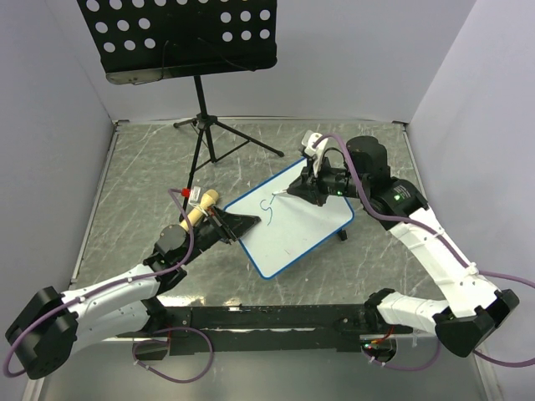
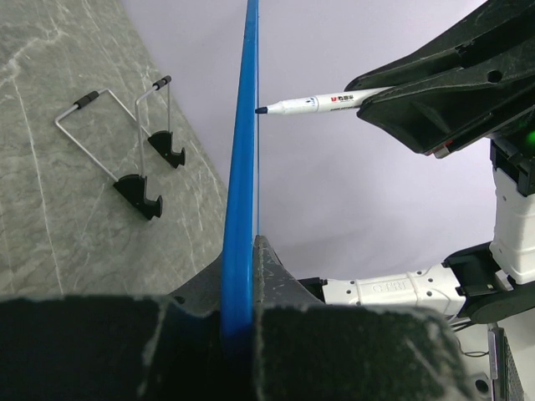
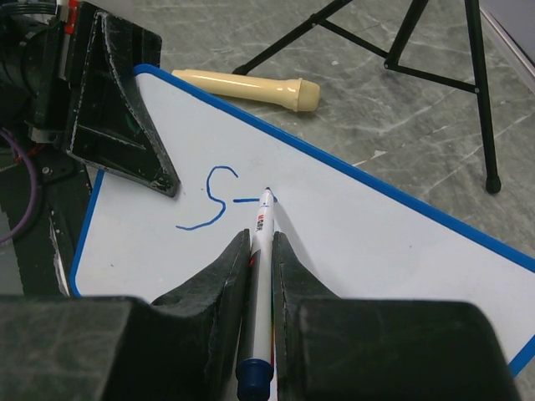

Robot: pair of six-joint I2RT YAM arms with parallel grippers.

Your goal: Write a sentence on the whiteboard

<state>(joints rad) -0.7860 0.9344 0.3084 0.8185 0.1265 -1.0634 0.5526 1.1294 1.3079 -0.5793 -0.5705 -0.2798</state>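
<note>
Right claw [image 3: 261, 240] grips marker [image 3: 264, 219], tip seemingly touching whiteboard [image 3: 376, 242]; left claw [image 2: 242, 280] clamps its edge

One whiteboard [image 1: 305, 230], one marker [image 3: 264, 219], one music stand [image 1: 180, 38]

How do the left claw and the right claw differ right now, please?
The left claw is shut on the whiteboard, at its edge; the right claw is shut on the marker. The left claw reaches past its rim; the right claw reaches further in. Both are black.

Bright, even overhead light.
My wrist views blur up close; the whiteboard [image 1: 305, 227] shadows the surface [image 1: 150, 167] softly.
</note>
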